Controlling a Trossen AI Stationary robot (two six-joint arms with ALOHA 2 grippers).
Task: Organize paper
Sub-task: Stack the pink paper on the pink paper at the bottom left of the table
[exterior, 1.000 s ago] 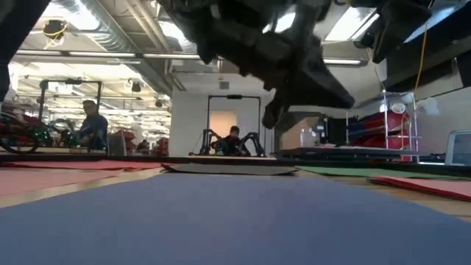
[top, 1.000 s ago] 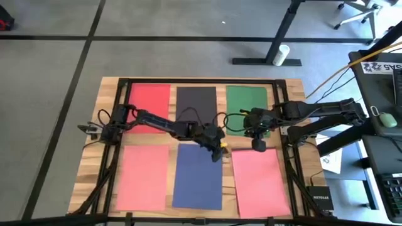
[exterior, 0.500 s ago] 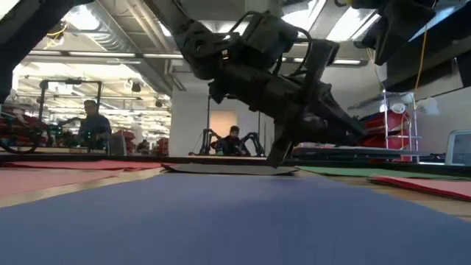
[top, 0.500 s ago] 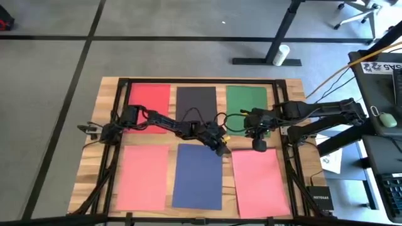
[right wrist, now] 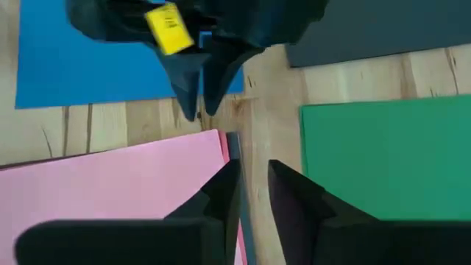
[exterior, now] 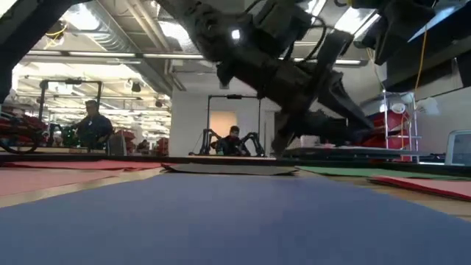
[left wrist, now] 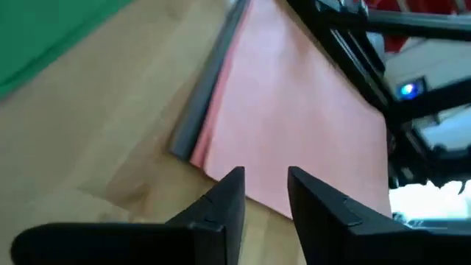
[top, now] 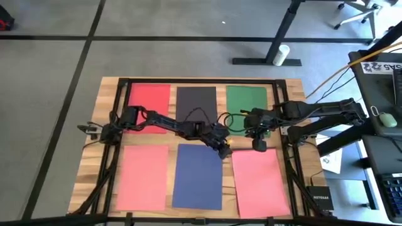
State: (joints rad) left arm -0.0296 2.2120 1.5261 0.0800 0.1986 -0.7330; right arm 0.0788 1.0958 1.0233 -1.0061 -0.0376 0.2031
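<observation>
Six paper sheets lie flat on the wooden table in two rows. The far row is red (top: pixel 149 99), black (top: pixel 196 103) and green (top: pixel 246 100). The near row is pink (top: pixel 143 177), blue (top: pixel 198 176) and a second pink (top: pixel 259 182). My left gripper (top: pixel 227 150) points down between the blue sheet and the right pink sheet's far left corner (left wrist: pixel 221 165). Its fingers are a narrow gap apart with nothing between them. My right gripper (top: pixel 258 146) hangs over that pink sheet's far edge, its fingers also slightly apart. A thin dark strip (right wrist: pixel 233 143) lies along the pink corner.
Dark frame rails (top: pixel 286 157) run along the table's left, right and far sides. A small black box (top: pixel 319 198) sits at the near right corner. A desk with a mouse (top: pixel 383 119) stands beyond the right edge. Bare wood (left wrist: pixel 96 140) shows between the sheets.
My left gripper has moved a little toward the table's right edge, from over the blue sheet's far right corner to the gap beside the right pink sheet. It dipped close to the table half a second ago and now stands slightly higher.
</observation>
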